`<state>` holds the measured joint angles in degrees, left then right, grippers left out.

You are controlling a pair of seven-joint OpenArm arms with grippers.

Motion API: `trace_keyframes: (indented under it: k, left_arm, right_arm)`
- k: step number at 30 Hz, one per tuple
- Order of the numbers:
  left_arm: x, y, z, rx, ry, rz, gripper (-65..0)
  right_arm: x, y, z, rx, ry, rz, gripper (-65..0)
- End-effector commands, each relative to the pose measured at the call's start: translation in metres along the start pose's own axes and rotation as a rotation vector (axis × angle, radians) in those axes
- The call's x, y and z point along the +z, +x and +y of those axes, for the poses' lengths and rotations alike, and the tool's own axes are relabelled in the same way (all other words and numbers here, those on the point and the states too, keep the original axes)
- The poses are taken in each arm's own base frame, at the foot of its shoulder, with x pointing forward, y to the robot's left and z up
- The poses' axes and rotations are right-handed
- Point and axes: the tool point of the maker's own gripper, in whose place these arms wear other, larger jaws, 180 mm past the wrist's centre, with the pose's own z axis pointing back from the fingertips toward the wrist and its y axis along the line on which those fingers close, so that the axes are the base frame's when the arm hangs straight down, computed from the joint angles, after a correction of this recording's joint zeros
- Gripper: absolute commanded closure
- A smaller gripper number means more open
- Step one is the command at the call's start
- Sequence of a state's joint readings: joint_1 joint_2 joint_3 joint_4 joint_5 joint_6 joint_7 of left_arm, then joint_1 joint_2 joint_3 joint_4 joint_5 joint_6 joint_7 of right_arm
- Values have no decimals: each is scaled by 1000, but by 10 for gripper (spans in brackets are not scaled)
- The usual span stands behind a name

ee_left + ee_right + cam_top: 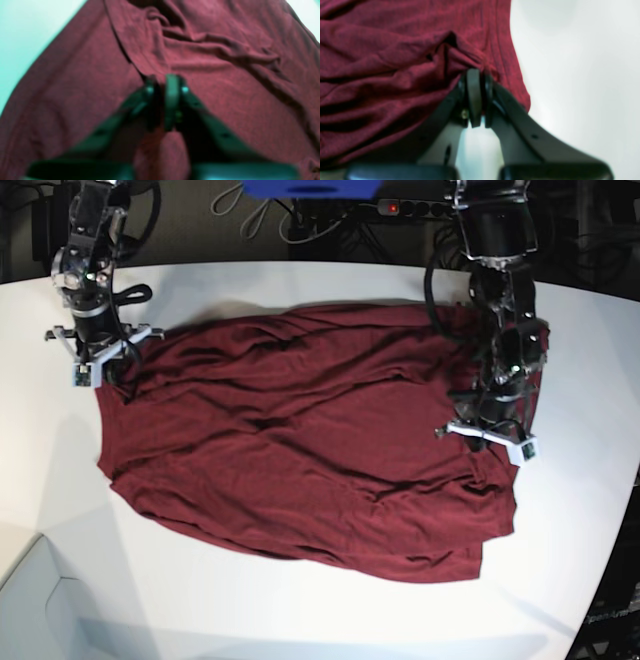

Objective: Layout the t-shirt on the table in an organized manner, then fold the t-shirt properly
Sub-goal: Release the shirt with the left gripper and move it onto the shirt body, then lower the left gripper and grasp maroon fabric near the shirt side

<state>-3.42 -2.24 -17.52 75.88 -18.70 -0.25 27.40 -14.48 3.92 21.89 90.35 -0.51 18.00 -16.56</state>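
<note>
The right gripper [477, 75] pinches the t-shirt [300, 430] on the counter [300, 610], the left gripper is still closing; spreading underway, next pull apart evenly.

Both wrist views are blurred. In the left wrist view the t-shirt [225, 105] is cut off by the top, right and bottom edges, and the cloth beneath the left gripper [165, 82] is hidden, so whether any is pinched cannot be told. In the right wrist view the t-shirt is cut off at the top and left, and a bunched fold is lost behind the right gripper [477, 75]. In the base view the shirt's sleeves cannot be made out, and the table [300, 600] is cut off at the left and bottom.
</note>
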Motion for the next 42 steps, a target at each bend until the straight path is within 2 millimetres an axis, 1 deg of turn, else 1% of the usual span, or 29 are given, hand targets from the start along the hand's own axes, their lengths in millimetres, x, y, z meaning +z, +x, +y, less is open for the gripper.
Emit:
trace_keyframes:
  k: [1,3,5,8,9,12,15,17,19,20,23,24,26,27,28,30,35,40,42]
  left_arm:
    - [0,18,-6,-5,-19,-51,0]
    - [0,19,-4,-6,-15,-53,-8]
    - [0,23,1,-20,-7,-57,-1]
    - [1,26,6,-25,1,-63,-2]
    - [1,28,10,-28,8,-66,-2]
    - [6,46,31,-25,44,-101,-2]
    - [8,52,42,-15,63,-115,-2]
    - [9,54,45,-8,68,-120,-5]
    - [8,49,41,-6,61,-106,-10]
    - [7,48,38,-6,56,-100,-29]
    - [4,33,20,-22,20,-58,-151]
    - [4,29,14,-19,9,-53,-208]
    - [6,30,5,-17,-8,-66,-290]
    - [8,26,1,-13,-15,-62,-330]
    - [10,25,-1,-13,-17,-65,-349]
    - [11,23,-7,-4,-25,-65,-356]
    - [9,21,-11,1,-30,-61,-327]
    - [2,2,-4,11,-16,-8,-304]
    - [1,-3,-3,14,-12,4,-296]
  right_arm:
    - [0,15,-4,5,-8,-50,0]
    - [0,16,-2,6,-2,-51,0]
    - [-1,16,0,8,4,-51,0]
    - [-1,16,0,9,3,-51,0]
    - [-1,16,0,9,3,-51,0]
    - [-1,16,0,9,3,-51,0]
    - [-1,16,0,9,3,-51,0]
    - [-1,16,0,9,3,-51,0]
    - [-1,16,0,8,4,-51,0]
    - [-1,16,0,8,4,-51,0]
    - [-1,15,3,1,6,-50,0]
    - [-1,15,4,-2,7,-50,0]
    - [-1,15,4,-2,7,-50,0]
    - [-1,15,4,-2,7,-50,0]
    - [-1,15,4,-2,7,-50,0]
    - [-1,15,4,-2,7,-50,0]
    - [-1,14,4,-4,7,-50,0]
    - [-1,14,4,-4,7,-50,0]
    - [-1,14,4,-4,7,-50,0]
